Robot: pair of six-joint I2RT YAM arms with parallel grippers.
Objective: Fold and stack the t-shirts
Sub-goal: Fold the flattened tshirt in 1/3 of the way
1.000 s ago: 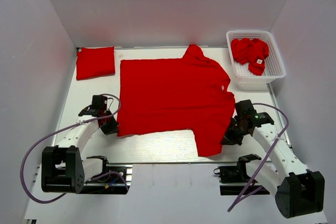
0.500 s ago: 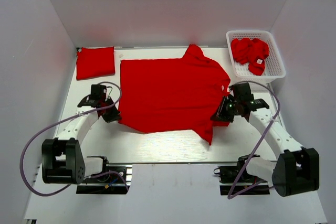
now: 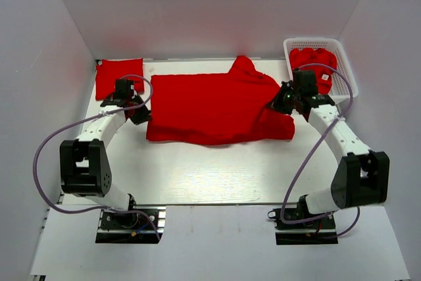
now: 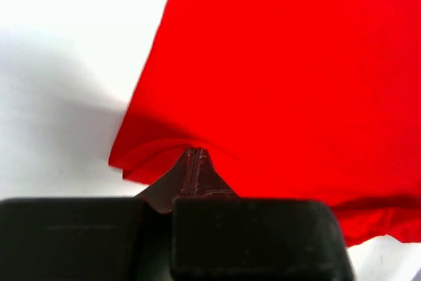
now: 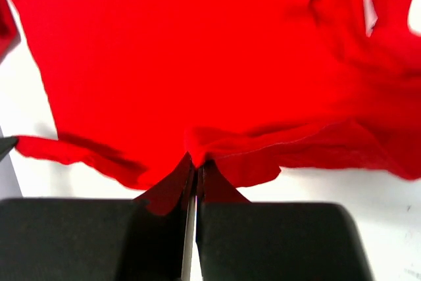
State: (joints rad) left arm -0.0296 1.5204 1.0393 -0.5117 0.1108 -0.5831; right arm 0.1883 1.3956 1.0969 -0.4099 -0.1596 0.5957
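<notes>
A large red t-shirt [image 3: 210,108] lies across the table's far half, its near half lifted and carried over toward the back. My left gripper [image 3: 141,115] is shut on its left hem corner [image 4: 164,153]. My right gripper [image 3: 283,102] is shut on its right edge [image 5: 217,143]. A white tag [image 5: 370,10] shows on the shirt in the right wrist view. A folded red t-shirt [image 3: 118,78] lies at the far left. Crumpled red t-shirts [image 3: 314,64] sit in the basket.
A white mesh basket [image 3: 347,83] stands at the far right corner. White walls close in the table on the left, back and right. Bare white table [image 3: 210,176] runs along the near half.
Both grippers have moved away from the near edge toward the back, carrying the shirt's near hem over itself. The shirt's outline has shrunk to a narrower band.
</notes>
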